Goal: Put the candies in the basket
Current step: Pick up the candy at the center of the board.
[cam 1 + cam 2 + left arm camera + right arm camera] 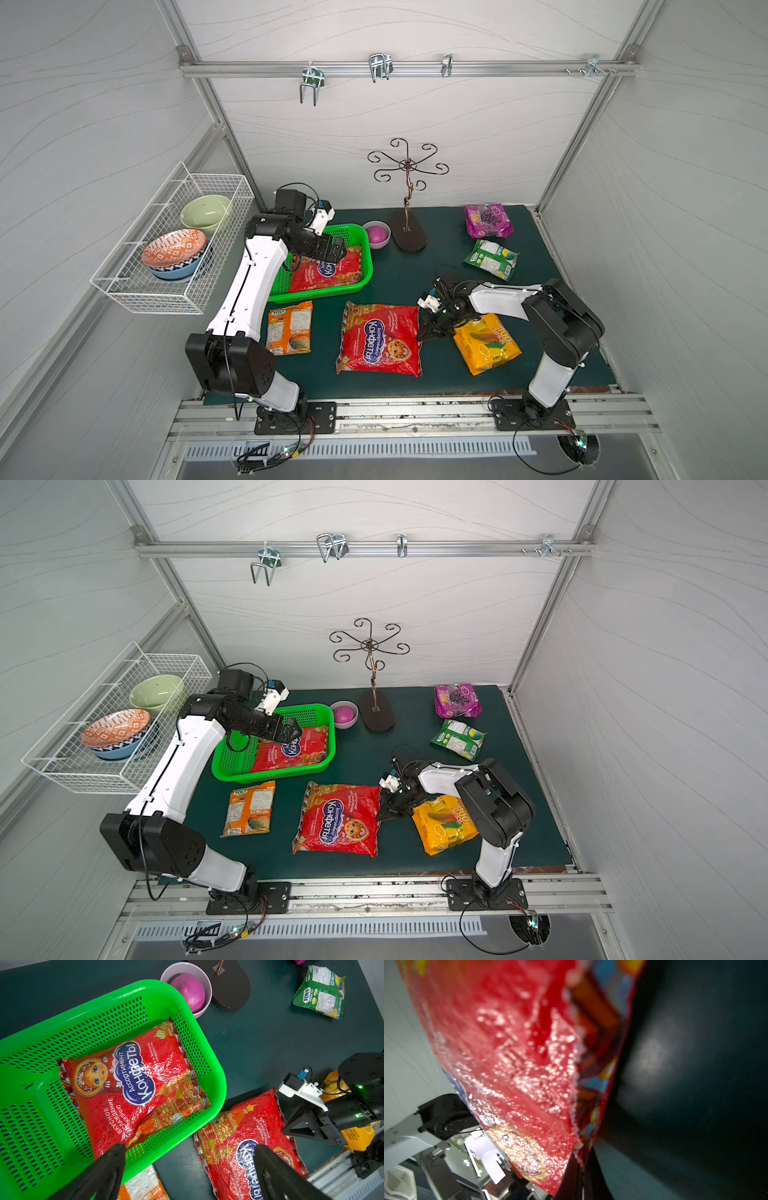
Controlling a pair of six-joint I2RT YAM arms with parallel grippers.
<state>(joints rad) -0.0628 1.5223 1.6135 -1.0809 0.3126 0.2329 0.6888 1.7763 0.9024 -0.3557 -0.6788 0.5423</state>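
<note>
The dark green worktop (pixel 399 282) holds basket (pixel 368 253), bowl (pixel 381 246), hook stand (pixel 411 243), red bag (pixel 380 338), orange bag (pixel 289 328), yellow bag (pixel 486 345), green bag (pixel 491 258), purple bag (pixel 488 220).

walls (pixel 415 124): pale grey-white panels with faint wavy lines, on three sides. aluminium extrusion frame (pixel 206 95) runs up the corners. horizontal rail (pixel 415 68) across the back wall, metal hooks (pixel 380 66) clipped on it. white wire rack (pixel 158 297) fixed to the side wall, holds a green bowl (pixel 205 212) and an orange patterned bowl (pixel 174 249) stacked on a blue one. table (pixel 395 274) covered by a dark green mat. toward the back: scrolled metal stand (pixel 407 166) on a dark oval base, small grey bowl (pixel 378 246) with a pink ball (pixel 374 234) just beside that base. front edge: aluminium rails (pixel 415 411), slotted vent strip (pixel 374 449) nearer the camera. light even and diffuse, shadows soft.
</note>
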